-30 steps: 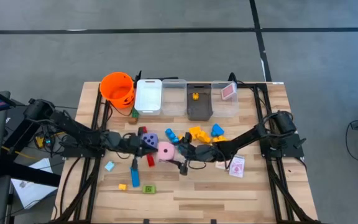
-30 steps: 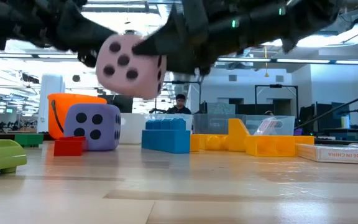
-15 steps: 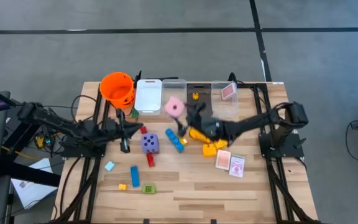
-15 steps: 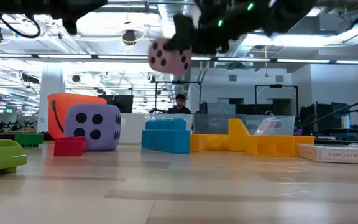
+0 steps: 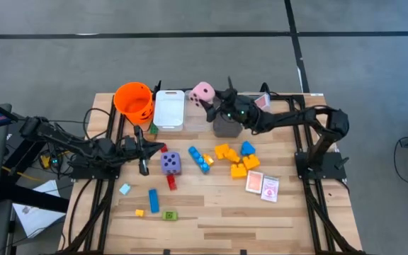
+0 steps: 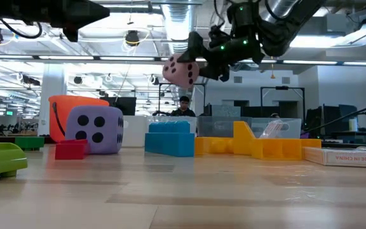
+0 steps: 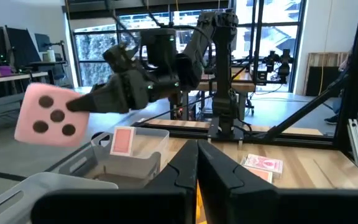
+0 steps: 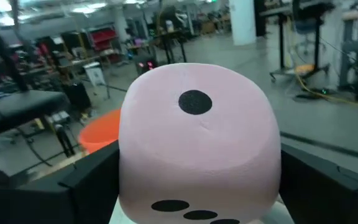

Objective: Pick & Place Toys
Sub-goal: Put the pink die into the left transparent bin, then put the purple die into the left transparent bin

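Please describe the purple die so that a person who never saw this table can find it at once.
Start at the orange bucket at the table's far left corner and come toward the middle of the table. The purple die sits there beside a small red block; it is the only purple dotted cube.

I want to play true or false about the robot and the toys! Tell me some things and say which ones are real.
1. The right end effector holds the pink die up in the air. True.
2. The purple die sits inside the orange bucket. False: it rests on the table, apart from the bucket.
3. The left end effector is shut and holds nothing. True.
4. The pink die lies on the table beside the blue block. False: it hangs above the bins at the table's far edge.
5. A pink card is in the clear bin at the row's right end. True.
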`<state>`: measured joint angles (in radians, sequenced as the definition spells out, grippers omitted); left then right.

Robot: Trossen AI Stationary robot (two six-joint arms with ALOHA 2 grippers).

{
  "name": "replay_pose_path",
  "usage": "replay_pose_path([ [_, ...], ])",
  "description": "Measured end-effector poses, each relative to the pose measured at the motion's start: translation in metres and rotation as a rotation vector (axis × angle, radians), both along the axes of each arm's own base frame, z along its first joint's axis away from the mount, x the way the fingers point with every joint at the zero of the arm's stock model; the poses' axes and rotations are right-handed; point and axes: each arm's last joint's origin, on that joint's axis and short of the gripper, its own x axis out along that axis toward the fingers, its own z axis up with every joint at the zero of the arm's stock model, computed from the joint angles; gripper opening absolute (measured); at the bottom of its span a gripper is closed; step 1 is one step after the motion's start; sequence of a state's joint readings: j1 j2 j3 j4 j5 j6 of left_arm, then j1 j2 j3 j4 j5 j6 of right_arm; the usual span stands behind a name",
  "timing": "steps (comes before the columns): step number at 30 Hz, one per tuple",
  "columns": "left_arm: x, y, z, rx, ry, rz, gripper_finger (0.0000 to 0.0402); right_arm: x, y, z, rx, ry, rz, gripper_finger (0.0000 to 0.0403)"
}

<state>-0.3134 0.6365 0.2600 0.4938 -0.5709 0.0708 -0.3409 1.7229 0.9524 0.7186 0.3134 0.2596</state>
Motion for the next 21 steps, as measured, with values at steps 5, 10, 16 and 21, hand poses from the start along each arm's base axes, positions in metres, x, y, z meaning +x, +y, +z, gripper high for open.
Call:
replay_pose_path([
  [5, 0.000, 0.000, 0.000, 0.000, 0.000, 0.001, 0.0000, -0.002, -0.004, -0.004, -0.045, 0.089, -0.005, 0.0383],
  [10, 0.000, 0.000, 0.000, -0.001, 0.000, 0.001, 0.0000, 0.000, 0.001, -0.005, -0.101, 0.135, 0.017, 0.0397],
  [16, 0.000, 0.000, 0.000, -0.001, 0.000, 0.001, 0.0000, 0.002, 0.006, -0.006, -0.111, 0.162, 0.029, 0.0398],
  [21, 0.000, 0.000, 0.000, -0.001, 0.000, 0.001, 0.0000, 0.008, 0.027, -0.011, -0.047, 0.162, 0.143, 0.0397],
])
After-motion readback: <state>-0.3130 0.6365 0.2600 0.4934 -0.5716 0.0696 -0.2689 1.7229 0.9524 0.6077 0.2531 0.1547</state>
